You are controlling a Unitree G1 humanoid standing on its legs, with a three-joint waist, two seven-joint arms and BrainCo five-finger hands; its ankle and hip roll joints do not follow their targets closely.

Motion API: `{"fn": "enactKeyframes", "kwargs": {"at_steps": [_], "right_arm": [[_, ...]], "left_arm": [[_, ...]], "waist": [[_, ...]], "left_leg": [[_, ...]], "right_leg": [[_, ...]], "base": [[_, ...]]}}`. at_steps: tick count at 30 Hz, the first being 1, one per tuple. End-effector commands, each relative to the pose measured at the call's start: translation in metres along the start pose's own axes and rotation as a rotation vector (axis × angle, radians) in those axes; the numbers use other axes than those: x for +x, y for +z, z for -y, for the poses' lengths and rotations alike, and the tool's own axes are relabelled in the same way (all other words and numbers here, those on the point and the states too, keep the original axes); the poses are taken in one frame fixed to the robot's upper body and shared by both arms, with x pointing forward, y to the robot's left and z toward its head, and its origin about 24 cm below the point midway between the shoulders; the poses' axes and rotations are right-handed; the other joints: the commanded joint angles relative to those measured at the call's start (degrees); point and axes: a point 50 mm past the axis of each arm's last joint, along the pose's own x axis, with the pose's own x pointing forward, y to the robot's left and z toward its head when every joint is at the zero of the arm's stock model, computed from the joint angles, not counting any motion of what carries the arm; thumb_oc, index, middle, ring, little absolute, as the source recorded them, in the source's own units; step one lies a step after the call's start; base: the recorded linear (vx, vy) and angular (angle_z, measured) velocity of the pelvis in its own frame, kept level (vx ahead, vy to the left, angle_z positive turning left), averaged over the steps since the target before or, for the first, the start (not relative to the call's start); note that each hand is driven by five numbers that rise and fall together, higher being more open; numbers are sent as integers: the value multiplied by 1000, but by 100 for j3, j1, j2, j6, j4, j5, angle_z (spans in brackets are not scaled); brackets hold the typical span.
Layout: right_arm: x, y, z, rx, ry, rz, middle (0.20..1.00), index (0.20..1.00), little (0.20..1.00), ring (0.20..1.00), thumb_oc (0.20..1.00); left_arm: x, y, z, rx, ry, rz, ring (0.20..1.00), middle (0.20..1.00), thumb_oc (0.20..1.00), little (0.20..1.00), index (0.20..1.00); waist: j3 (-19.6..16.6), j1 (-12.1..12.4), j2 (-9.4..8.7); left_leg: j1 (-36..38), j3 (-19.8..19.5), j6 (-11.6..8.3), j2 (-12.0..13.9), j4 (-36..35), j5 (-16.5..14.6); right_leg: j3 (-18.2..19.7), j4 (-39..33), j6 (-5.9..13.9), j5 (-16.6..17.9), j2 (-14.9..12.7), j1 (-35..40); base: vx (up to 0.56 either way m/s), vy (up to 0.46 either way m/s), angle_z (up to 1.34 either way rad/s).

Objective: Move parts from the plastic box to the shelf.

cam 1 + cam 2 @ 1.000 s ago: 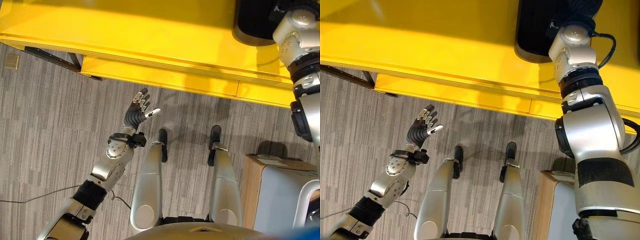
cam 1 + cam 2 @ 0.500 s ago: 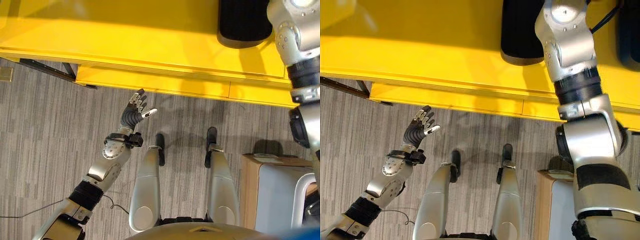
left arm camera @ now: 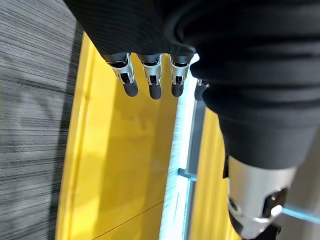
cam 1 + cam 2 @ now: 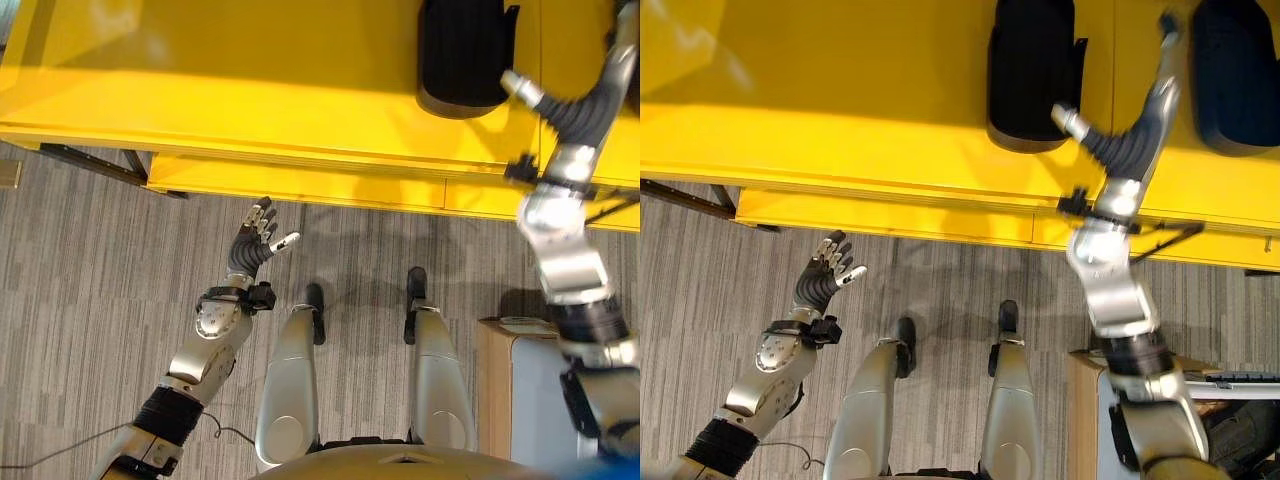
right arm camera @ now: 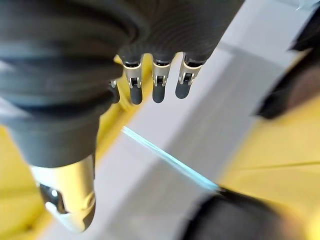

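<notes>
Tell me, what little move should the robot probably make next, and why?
Probably draw the right hand back from the yellow shelf. Its fingers are straight and hold nothing, raised beside a black part already lying on the shelf. The left hand hangs open over the floor, also empty.

Yellow shelf point(image 4: 840, 110) above grey striped floor point(image 4: 700, 280); two black parts point(image 4: 1030, 65) on the shelf
</notes>
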Motion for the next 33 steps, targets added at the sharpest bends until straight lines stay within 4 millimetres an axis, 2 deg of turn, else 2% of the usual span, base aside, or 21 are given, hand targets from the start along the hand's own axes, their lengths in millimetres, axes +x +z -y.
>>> {"fn": "enactKeyframes", "kwargs": {"at_steps": [1,3,5,7,8,9,10,12,14,16,18,19,21,24,25,26,28,29,30,31,33], "right_arm": [[2,17,8,-205,51,245,1000,1000,1000,1000,1000],[-4,14,13,-271,67,265,1000,1000,1000,1000,1000],[-21,-2,12,-434,173,274,1000,1000,1000,1000,1000],[-27,-12,11,-533,212,282,1000,1000,1000,1000,1000],[-31,-17,9,-564,237,279,1000,1000,1000,1000,1000],[-31,-18,9,-565,236,281,1000,1000,1000,1000,1000],[-37,-28,6,-651,287,288,1000,1000,1000,1000,1000],[-39,-30,3,-658,295,285,1000,1000,1000,1000,1000],[-48,-45,-6,-740,389,272,1000,1000,1000,1000,1000],[-54,-53,-11,-794,454,267,1000,1000,1000,1000,1000],[-55,-55,-12,-804,456,265,1000,1000,1000,1000,1000],[-62,-62,-16,-836,517,259,1000,1000,1000,1000,1000],[-68,-70,-20,-855,554,237,1000,1000,1000,1000,1000],[-75,-77,-27,-878,612,219,1000,1000,1000,1000,1000],[-75,-79,-27,-885,619,213,1000,1000,1000,1000,1000],[-75,-79,-29,-880,622,211,1000,1000,1000,1000,1000],[-76,-79,-31,-879,631,213,1000,1000,1000,1000,1000],[-76,-79,-34,-870,634,204,1000,1000,1000,1000,1000],[-77,-80,-34,-870,635,204,1000,1000,1000,1000,1000],[-75,-77,-37,-857,634,209,1000,1000,1000,1000,1000],[-74,-74,-41,-837,630,215,1000,1000,1000,1000,1000]], "left_arm": [[-6,9,3,26,11,93,1000,1000,1000,1000,1000],[-8,8,2,28,19,96,1000,1000,1000,1000,1000],[-10,6,2,42,28,96,1000,1000,1000,1000,1000],[-9,7,1,49,29,103,1000,1000,1000,1000,1000],[-9,6,1,46,33,106,1000,1000,1000,1000,1000],[-9,6,1,46,33,107,1000,1000,1000,1000,1000],[-8,4,1,47,36,104,1000,1000,1000,1000,1000],[-8,4,1,47,41,105,1000,1000,1000,1000,1000],[-6,1,1,43,41,97,1000,1000,1000,1000,1000],[-6,-1,2,41,40,88,1000,1000,1000,1000,1000],[-6,-1,1,41,43,88,1000,1000,1000,1000,1000],[-5,-2,1,41,44,86,1000,1000,1000,1000,1000],[-5,-3,1,40,45,84,1000,1000,1000,1000,1000],[-4,-3,0,38,47,84,1000,1000,1000,1000,1000],[-4,-4,0,36,47,80,1000,1000,1000,1000,1000],[-4,-4,0,34,49,80,1000,1000,1000,1000,1000],[-4,-5,0,31,49,78,1000,1000,1000,1000,1000],[-4,-5,0,31,49,77,1000,1000,1000,1000,1000],[-4,-5,0,31,50,76,1000,1000,1000,1000,1000],[-3,-5,0,34,50,76,1000,1000,1000,1000,1000],[-3,-6,0,30,52,75,1000,1000,1000,1000,1000]], "waist": [[-321,47,76],[-342,28,71],[-353,-4,50],[-367,-9,52],[-393,-6,51],[-364,-11,47],[-396,-3,44],[-370,-12,39],[-405,5,36],[-372,9,31],[-374,3,30],[-399,22,34],[-365,25,28],[-366,31,24],[-397,38,33],[-370,41,34],[-400,47,39],[-366,52,40],[-398,55,44],[-358,61,44],[-344,66,44]], "left_leg": [[-236,-474,-278,258,-270,330],[-245,-478,-280,262,-281,330],[-270,-473,-293,277,-292,336],[-290,-469,-302,286,-288,336],[-235,-496,-336,298,-269,177],[-299,-465,-305,291,-274,321],[-255,-487,-342,306,-265,174],[-325,-458,-312,299,-268,319],[-286,-478,-353,315,-239,170],[-358,-449,-330,306,-255,318],[-362,-455,-332,303,-266,321],[-305,-482,-365,303,-257,178],[-379,-451,-338,295,-257,325],[-403,-458,-345,298,-242,312],[-345,-486,-378,304,-237,167],[-408,-449,-346,289,-241,309],[-351,-482,-378,296,-232,164],[-419,-456,-346,283,-233,311],[-359,-489,-379,290,-225,166],[-424,-451,-348,281,-234,313],[-431,-452,-344,279,-227,311]], "right_leg": [[-97,581,-27,-591,-103,272],[-101,575,-20,-593,-103,260],[-89,564,-4,-580,-111,230],[-89,560,5,-578,-120,214],[-70,599,37,-709,-109,247],[-85,574,11,-584,-124,195],[-65,599,51,-702,-116,227],[-76,571,27,-573,-132,172],[-68,603,61,-693,-142,212],[-89,575,36,-564,-168,161],[-93,562,35,-562,-167,166],[-70,592,61,-682,-154,203],[-89,559,33,-553,-175,153],[-97,558,28,-557,-187,149],[-79,586,56,-683,-172,189],[-96,569,30,-559,-192,130],[-79,599,59,-682,-180,175],[-98,573,30,-559,-197,126],[-79,601,58,-684,-181,174],[-101,569,31,-555,-198,128],[-102,571,30,-553,-202,124]], "base": [[-8,-15,-3],[0,0,0],[0,0,0],[51,-5,0],[0,0,0],[92,-8,-1],[0,0,0],[0,0,0],[0,0,0],[-85,11,0],[44,-4,0],[90,-10,2],[-41,2,0],[3,-4,0],[0,0,0],[96,-2,0],[0,0,0],[0,0,0],[-83,16,-1],[0,0,0],[0,9,-3]]}}
